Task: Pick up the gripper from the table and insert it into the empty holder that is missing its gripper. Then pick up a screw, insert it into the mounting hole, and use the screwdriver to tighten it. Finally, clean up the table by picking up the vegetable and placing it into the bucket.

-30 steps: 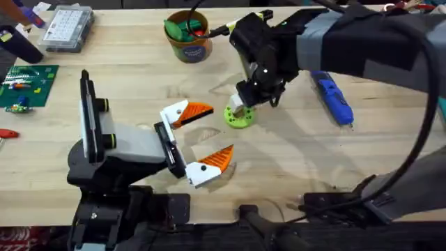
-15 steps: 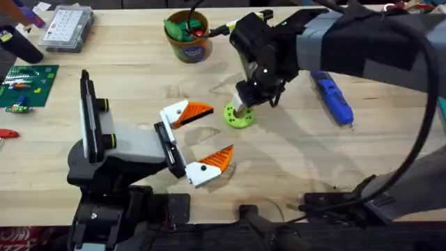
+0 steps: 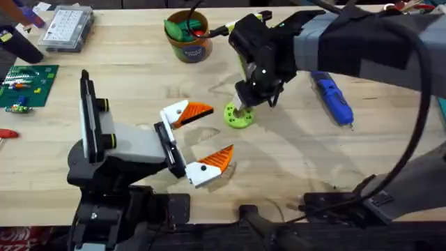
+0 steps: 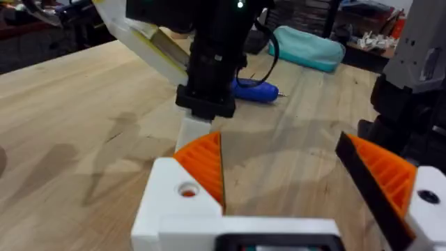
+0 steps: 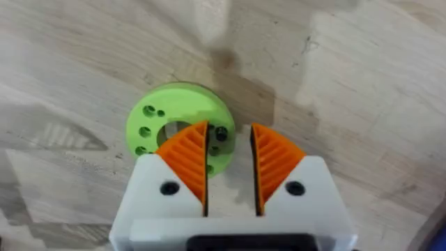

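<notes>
right gripper (image 5: 229,162): white body, ribbed orange pads, jaws slightly parted, gripping nothing, over the flat round green disc (image 5: 167,118) with small holes | left gripper (image 3: 202,137): jaws wide apart, empty | screwdriver (image 3: 332,98): blue, pen-shaped, on grained table (image 3: 293,153) at 3 o'clock of disc | bucket (image 3: 188,36): tan, round, at 11 o'clock

Two dark arms on black bases. Left pincer (image 3: 198,138): white blocky fingers faced with orange ribbed triangular pads (image 4: 206,167), a small round screw hole in each white block, on a grey-white wrist housing beside a tall black link with yellow-green joint caps. Right pincer (image 5: 230,171): same white blocks, orange ribbed pads, one dark screw hole apiece. Black wrist, grey sleeve-like cover, black cables looping along the right arm.
</notes>
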